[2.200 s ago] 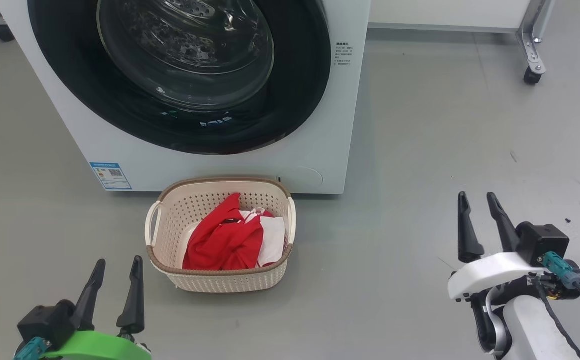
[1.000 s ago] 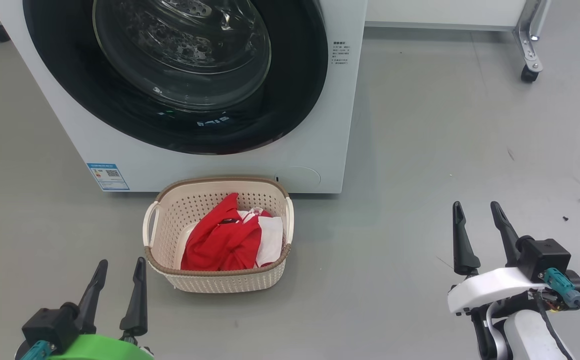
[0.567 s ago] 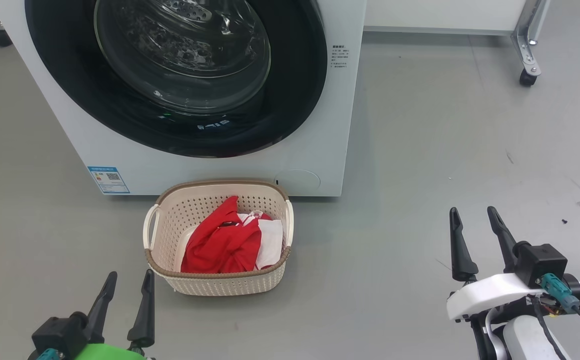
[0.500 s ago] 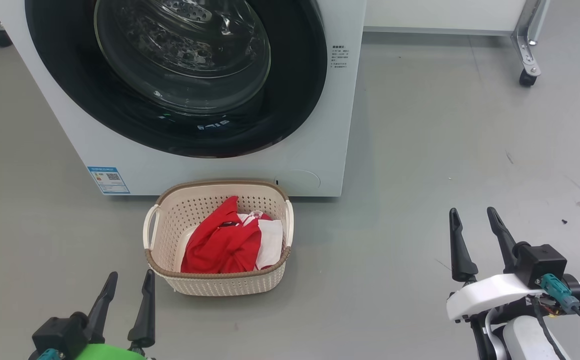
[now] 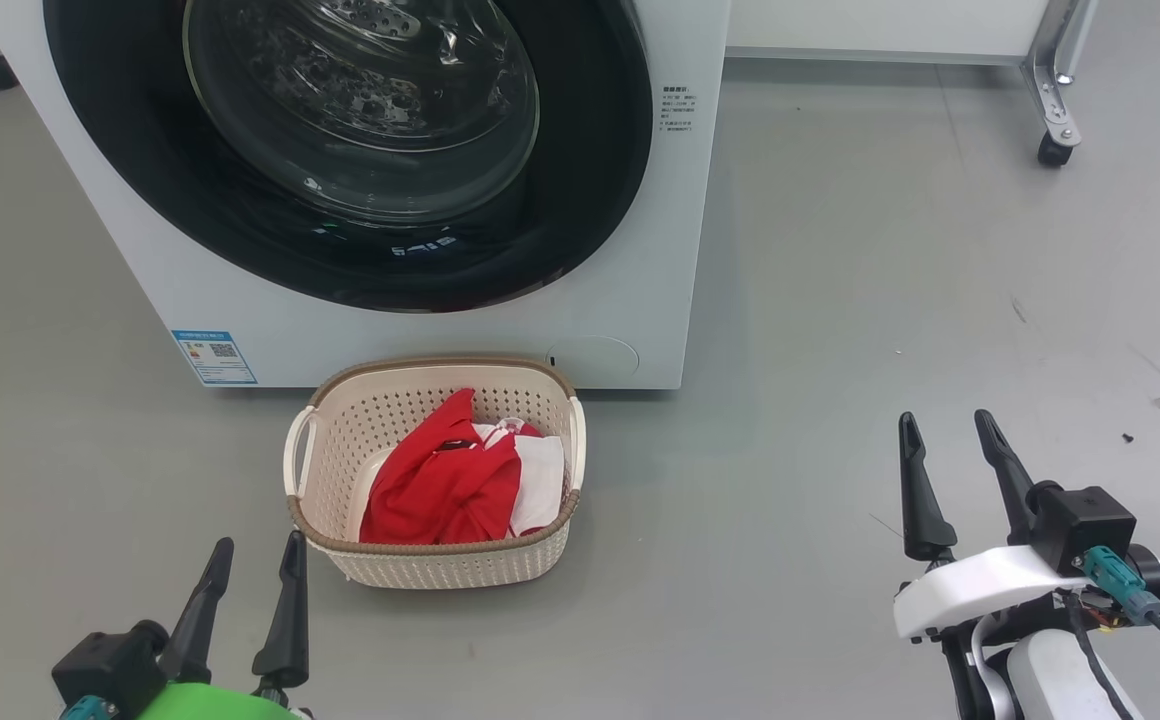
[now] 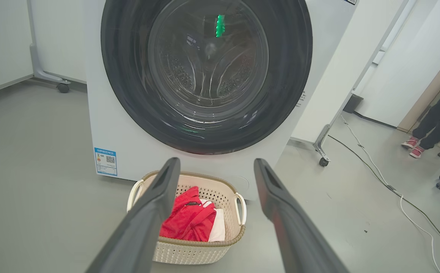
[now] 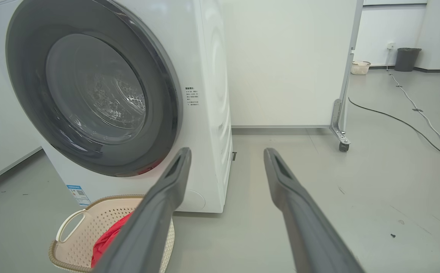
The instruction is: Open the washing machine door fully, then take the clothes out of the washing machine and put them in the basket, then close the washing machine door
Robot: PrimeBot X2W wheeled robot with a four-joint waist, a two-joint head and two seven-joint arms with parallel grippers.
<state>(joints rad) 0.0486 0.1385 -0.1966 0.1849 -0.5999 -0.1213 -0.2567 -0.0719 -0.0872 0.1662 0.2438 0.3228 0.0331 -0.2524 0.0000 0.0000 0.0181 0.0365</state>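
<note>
Left gripper [image 5: 258, 542]: lower left of the head view, jaws apart, nothing held. Right gripper [image 5: 943, 417]: lower right, jaws apart, nothing held. Both hover above the grey floor [image 5: 840, 300], well apart from each other. The basket [image 5: 440, 362] stands on the floor farther out, just in front of the bottom edge of the washing machine [image 5: 655, 260]. The clothes [image 5: 435, 480] lie inside the basket, red with a white panel at the right. Beyond, the washing machine door [image 5: 595, 190] sits closed against the machine front.

Bright even light; glare on washing machine door [image 5: 345, 135]; wrist-view edges bowed.
</note>
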